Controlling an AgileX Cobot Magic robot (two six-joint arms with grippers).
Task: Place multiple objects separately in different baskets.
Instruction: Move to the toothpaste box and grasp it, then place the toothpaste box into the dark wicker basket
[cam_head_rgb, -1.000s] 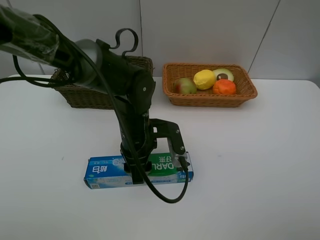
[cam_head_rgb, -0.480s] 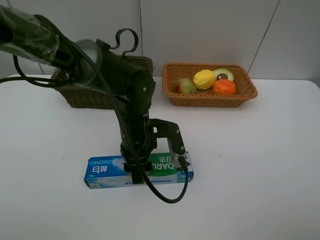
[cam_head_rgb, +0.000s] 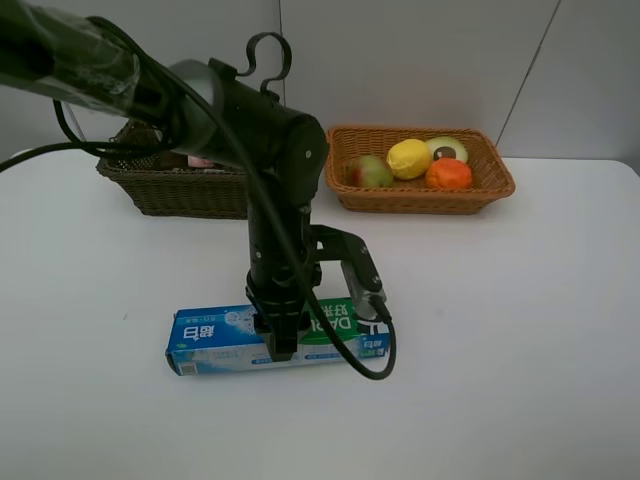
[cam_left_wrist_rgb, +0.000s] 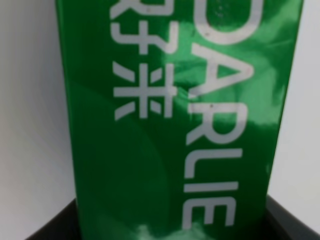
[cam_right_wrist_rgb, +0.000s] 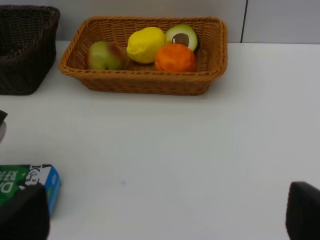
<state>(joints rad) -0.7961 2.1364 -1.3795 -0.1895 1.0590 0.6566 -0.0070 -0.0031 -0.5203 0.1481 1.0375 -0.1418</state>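
Observation:
The blue-green DARLIE toothpaste box (cam_head_rgb: 215, 340) lies lengthwise near the front of the white table. My left gripper (cam_head_rgb: 285, 340) comes down on its middle and is shut on it. In the left wrist view the box (cam_left_wrist_rgb: 175, 125) fills the space between the black fingers (cam_left_wrist_rgb: 50, 231). The light tan basket (cam_head_rgb: 420, 200) at the back right holds the pear (cam_head_rgb: 368, 172), lemon (cam_head_rgb: 408, 158), halved avocado (cam_head_rgb: 447, 150) and orange (cam_head_rgb: 448, 174). The dark basket (cam_head_rgb: 180, 195) stands at the back left, its inside mostly hidden by my arm. My right gripper (cam_right_wrist_rgb: 160, 220) is open and empty.
The right wrist view shows the tan basket (cam_right_wrist_rgb: 145, 82) with the fruit, a corner of the dark basket (cam_right_wrist_rgb: 22, 50) and the end of the toothpaste box (cam_right_wrist_rgb: 30, 180). A black cable (cam_head_rgb: 375, 365) loops from the left arm beside the box.
The left arm's upper part has swung right and up. The box in the gripper has shifted and tilted slightly. The baskets and fruit have not moved.

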